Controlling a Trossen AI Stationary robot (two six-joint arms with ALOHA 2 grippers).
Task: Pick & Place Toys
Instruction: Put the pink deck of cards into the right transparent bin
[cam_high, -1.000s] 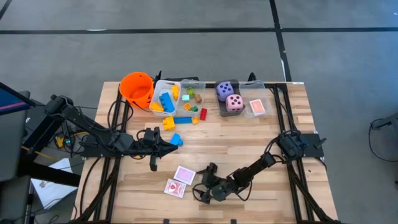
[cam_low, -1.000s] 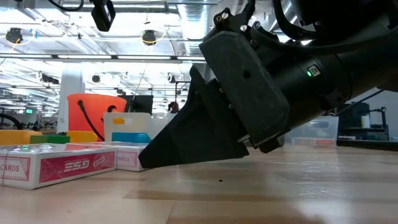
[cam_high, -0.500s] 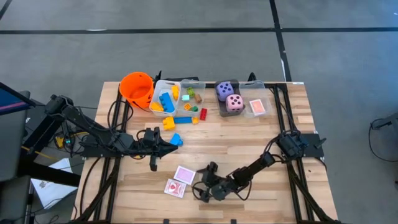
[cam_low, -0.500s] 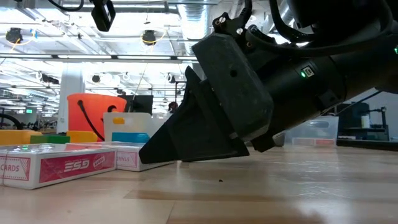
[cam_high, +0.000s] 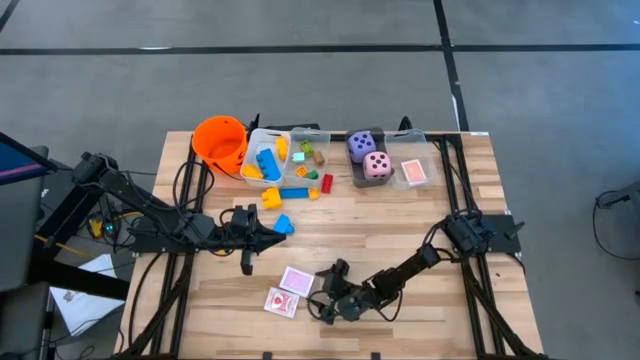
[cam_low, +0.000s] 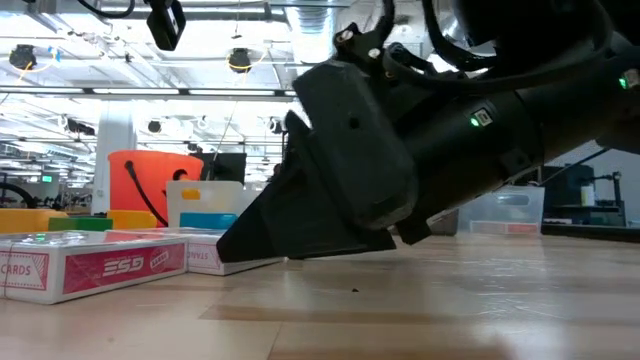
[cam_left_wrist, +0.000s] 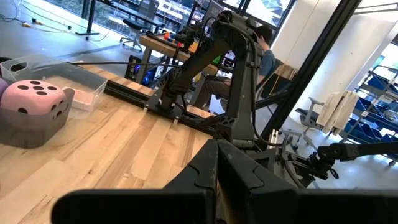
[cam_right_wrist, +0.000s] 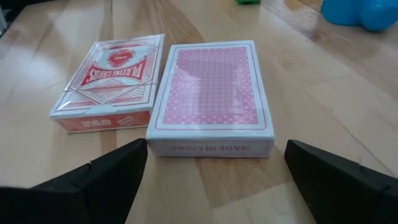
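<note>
We see little past the right arm in low view | card deck (cam_right_wrist: 211, 96) lies just ahead of right gripper (cam_right_wrist: 214, 177), fingers (cam_right_wrist: 102, 177) spread, released

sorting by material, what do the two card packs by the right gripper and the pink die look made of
Two card packs and: likely printed paperboard; the nearer looks matte, the other glossy, apparently film-wrapped, with glare and a seam. Pink die: seemingly soft foam or plush, with rounded corners and a dull, non-reflective surface.

In your low view the dark right gripper (cam_low: 300, 215) hides part of the table; the red-patterned card box (cam_low: 90, 265) is cut off.
</note>
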